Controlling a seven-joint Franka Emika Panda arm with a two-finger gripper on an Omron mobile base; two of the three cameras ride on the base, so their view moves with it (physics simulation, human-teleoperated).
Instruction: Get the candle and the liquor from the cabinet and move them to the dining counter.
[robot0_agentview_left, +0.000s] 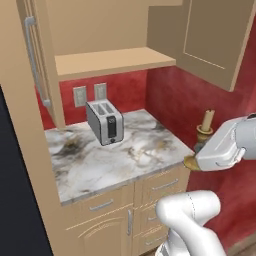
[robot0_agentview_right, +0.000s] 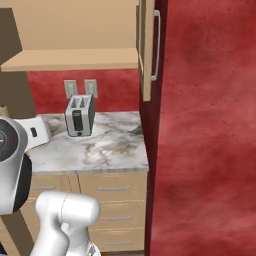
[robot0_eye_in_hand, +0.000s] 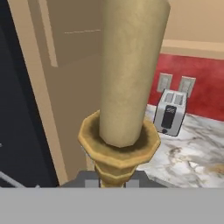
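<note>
1. My gripper (robot0_eye_in_hand: 110, 183) is closed tight on the candle (robot0_eye_in_hand: 131, 70), my jaws narrow on the brass stem just under its drip cup. In the hand view the tan wax rises from 6 o'clock straight up toward 12, very near the lens.
2. In the left base view the candle (robot0_agentview_left: 207, 120) stands upright at 3 o'clock above my white hand, off the front right edge of the small marble worktop (robot0_agentview_left: 100, 160), held in the air and resting on nothing.
3. I judge it light and top-heavy. The wax is probably soft and could snap or slip from its socket, while the brass is stiff but smooth. The stem is the right place to hold; squeezing the wax would likely mark it. Keeping it upright should stop the wax working loose.
4. Next out is the worktop, grey-white veined and hard, with brown smudges. A silver toaster (robot0_agentview_left: 105, 121) stands on it toward the back, at about 10 o'clock from my hand in the left base view.
5. Behind the toaster, two pale outlets (robot0_agentview_left: 89, 94) sit on the red wall (robot0_agentview_left: 175, 95).
6. Above, the cabinet (robot0_agentview_left: 112, 61) hangs open, its tan shelf bare where I can see it. One door with a silver bar handle (robot0_agentview_left: 37, 62) stands at 10 o'clock.
7. I cannot see the liquor or the dining counter from here.
</note>
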